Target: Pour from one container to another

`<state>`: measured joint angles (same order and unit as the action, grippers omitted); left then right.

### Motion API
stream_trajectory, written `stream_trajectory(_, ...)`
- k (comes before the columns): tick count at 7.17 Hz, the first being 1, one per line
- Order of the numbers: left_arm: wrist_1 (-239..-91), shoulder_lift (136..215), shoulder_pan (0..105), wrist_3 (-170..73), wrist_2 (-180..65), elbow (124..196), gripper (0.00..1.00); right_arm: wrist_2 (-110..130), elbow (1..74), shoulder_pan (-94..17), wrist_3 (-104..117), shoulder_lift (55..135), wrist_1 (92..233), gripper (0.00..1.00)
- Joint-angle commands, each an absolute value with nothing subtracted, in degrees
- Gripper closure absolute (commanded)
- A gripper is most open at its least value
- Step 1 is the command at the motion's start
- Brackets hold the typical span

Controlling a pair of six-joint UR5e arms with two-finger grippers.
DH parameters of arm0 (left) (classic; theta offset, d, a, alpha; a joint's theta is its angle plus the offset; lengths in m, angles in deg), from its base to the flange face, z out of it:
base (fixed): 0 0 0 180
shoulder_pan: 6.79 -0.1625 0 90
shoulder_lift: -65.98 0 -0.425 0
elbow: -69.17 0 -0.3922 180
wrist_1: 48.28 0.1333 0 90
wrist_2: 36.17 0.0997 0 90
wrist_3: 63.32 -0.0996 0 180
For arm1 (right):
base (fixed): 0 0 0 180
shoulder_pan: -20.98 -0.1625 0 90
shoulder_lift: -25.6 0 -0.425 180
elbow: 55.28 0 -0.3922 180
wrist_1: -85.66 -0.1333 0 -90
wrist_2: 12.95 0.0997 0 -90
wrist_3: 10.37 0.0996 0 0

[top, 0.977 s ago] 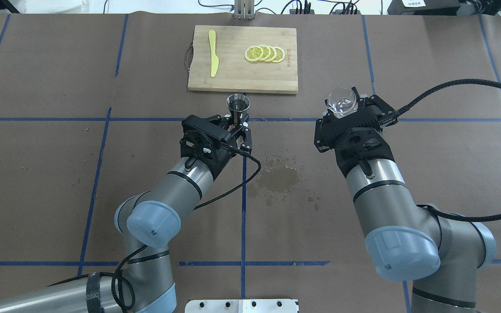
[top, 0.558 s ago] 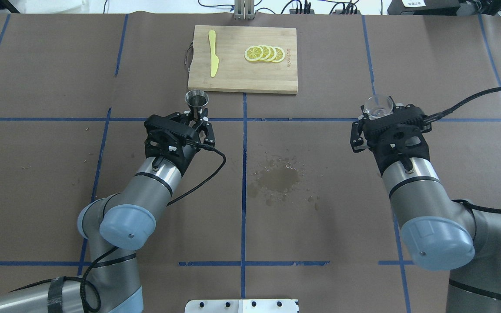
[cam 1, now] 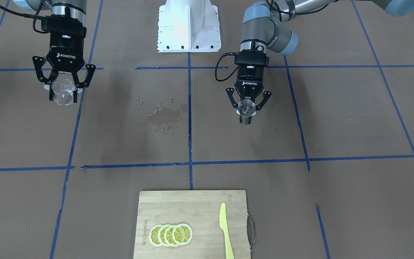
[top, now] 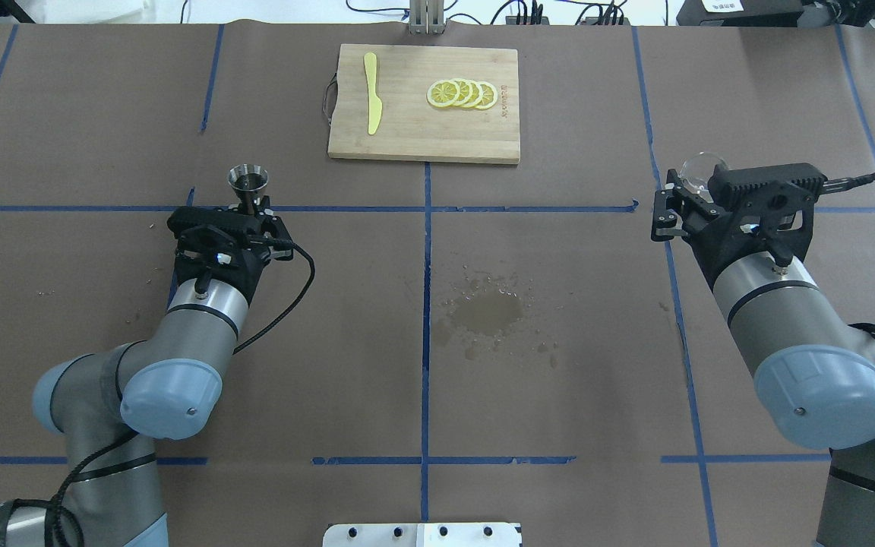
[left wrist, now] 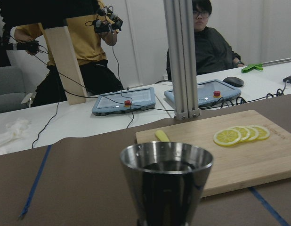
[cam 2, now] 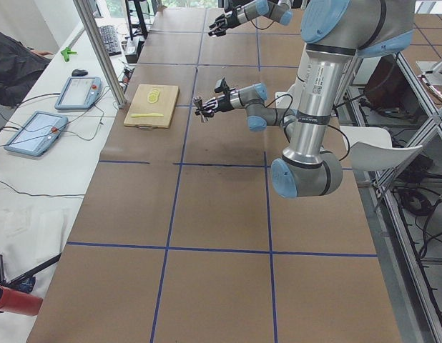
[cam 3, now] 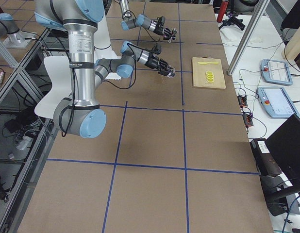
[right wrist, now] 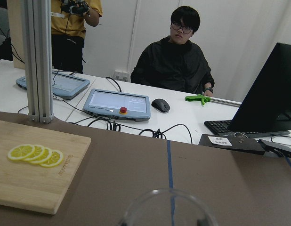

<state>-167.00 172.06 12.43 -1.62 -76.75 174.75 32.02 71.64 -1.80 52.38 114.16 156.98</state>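
Observation:
The steel jigger [top: 247, 180] stands upright between the fingers of my left gripper [top: 254, 214], which is shut on its waist, left of the table's middle. In the left wrist view the jigger [left wrist: 166, 181] fills the foreground and its inside looks dark. In the front-facing view the jigger [cam 1: 246, 107] shows in the left gripper [cam 1: 246, 114]. My right gripper [top: 687, 199] is shut on the clear glass cup [top: 701, 170] at the far right. The cup [cam 1: 64, 92] sits upright in the right gripper [cam 1: 64, 97]. Only its rim [right wrist: 166, 207] shows in the right wrist view.
A wooden cutting board [top: 407, 129] with lemon slices [top: 462, 93] and a yellow knife [top: 371, 93] lies at the far middle. A wet patch [top: 487, 313] marks the brown paper between the arms. People and tablets are beyond the table's far edge.
Both arms have swung apart. The left gripper carried the jigger leftwards and the right gripper carried the glass cup rightwards, away from the table's middle.

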Motion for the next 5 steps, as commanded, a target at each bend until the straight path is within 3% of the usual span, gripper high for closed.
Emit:
stream_trajectory(1, -138.2, 170.0, 12.6, 16.7, -77.6, 184.9, 1.00, 34.3, 71.8, -2.3, 53.6, 114.9, 157.2, 1.00)
stream_trajectory(3, -136.2, 169.8, 12.9, 24.0, -78.8, 184.8, 1.00, 34.3, 71.2, -2.2, 60.1, 115.5, 157.6, 1.00)
stream_trajectory(5, -134.8, 169.4, 15.7, 31.3, -78.8, 179.9, 1.00, 34.3, 68.6, -2.1, 61.8, 115.7, 157.6, 1.00)
